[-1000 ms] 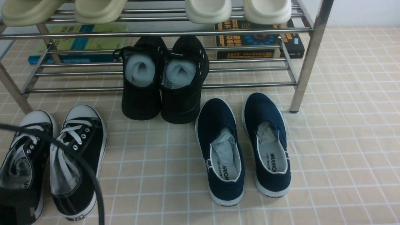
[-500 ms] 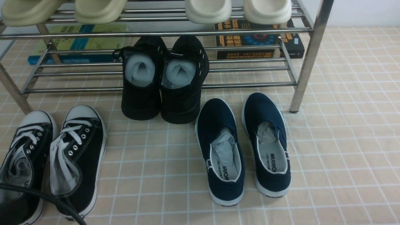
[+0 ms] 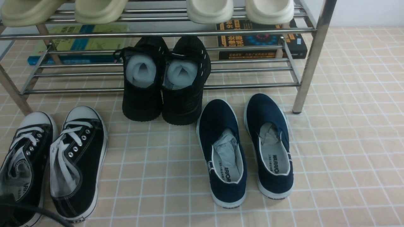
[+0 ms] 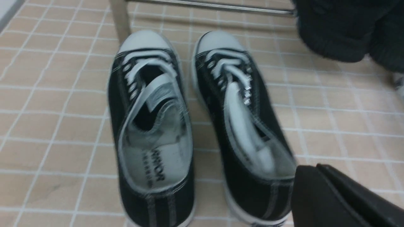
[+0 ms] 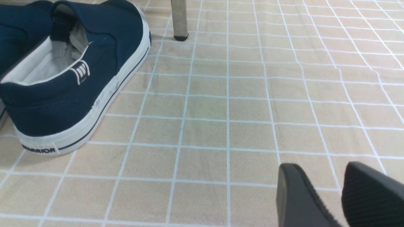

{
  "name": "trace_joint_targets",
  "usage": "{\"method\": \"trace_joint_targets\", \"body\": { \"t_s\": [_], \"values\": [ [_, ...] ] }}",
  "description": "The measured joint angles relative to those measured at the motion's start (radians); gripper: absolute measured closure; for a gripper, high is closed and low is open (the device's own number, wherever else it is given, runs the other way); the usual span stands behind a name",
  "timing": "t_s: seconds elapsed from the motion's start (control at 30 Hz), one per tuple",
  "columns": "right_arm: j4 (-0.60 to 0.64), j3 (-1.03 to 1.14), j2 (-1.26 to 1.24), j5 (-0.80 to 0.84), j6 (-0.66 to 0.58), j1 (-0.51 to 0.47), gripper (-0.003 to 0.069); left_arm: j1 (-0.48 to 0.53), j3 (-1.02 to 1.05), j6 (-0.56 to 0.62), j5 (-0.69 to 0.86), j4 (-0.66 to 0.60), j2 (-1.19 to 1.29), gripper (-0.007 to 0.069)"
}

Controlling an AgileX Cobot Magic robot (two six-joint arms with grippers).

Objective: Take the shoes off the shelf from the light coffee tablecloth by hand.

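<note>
The shoes, black canvas sneakers with white laces and toe caps, stand side by side on the light coffee tablecloth (image 3: 347,157) in front of the shelf (image 3: 312,56), at the front view's lower left: one (image 3: 22,164) and its mate (image 3: 79,164). The left wrist view shows both (image 4: 151,126) (image 4: 246,126), blurred. My left gripper (image 4: 311,167) is shut with nothing in it, just behind the heel of one shoe. My right gripper (image 5: 318,170) stands open over bare cloth, holding nothing.
All-black mesh shoes (image 3: 165,82) sit on the shelf's lower tier with heels hanging over its front. Navy slip-ons (image 3: 246,148) lie on the cloth right of centre. Cream slippers (image 3: 208,11) fill the upper tier. Books (image 3: 79,44) (image 3: 262,41) lie behind the rack. A black cable (image 3: 19,208) crosses the lower left corner.
The left arm's black cable has dropped from across the sneakers down into the lower left corner of the front view. The shoes have not moved.
</note>
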Motion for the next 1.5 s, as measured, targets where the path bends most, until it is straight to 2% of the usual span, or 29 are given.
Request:
{"method": "trace_joint_targets", "body": {
  "t_s": [0.1,0.23,0.87,1.13,1.5],
  "values": [
    [0.0,0.0,0.0,0.0,0.0,0.0,0.0419,0.0,0.083,-0.088,-0.014,0.069,-0.082,0.0613],
    [0.0,0.0,0.0,0.0,0.0,0.0,0.0419,0.0,0.153,-0.144,-0.02,0.113,-0.16,0.0608],
    [0.0,0.0,0.0,0.0,0.0,0.0,0.0419,0.0,0.23,-0.17,-0.069,0.131,-0.217,0.0592],
    [0.0,0.0,0.0,0.0,0.0,0.0,0.0419,-0.071,0.23,-0.206,-0.069,0.164,-0.217,0.0585],
    [0.0,0.0,0.0,0.0,0.0,0.0,0.0419,-0.075,0.231,-0.209,-0.07,0.166,-0.217,0.0574]
  ]
}}
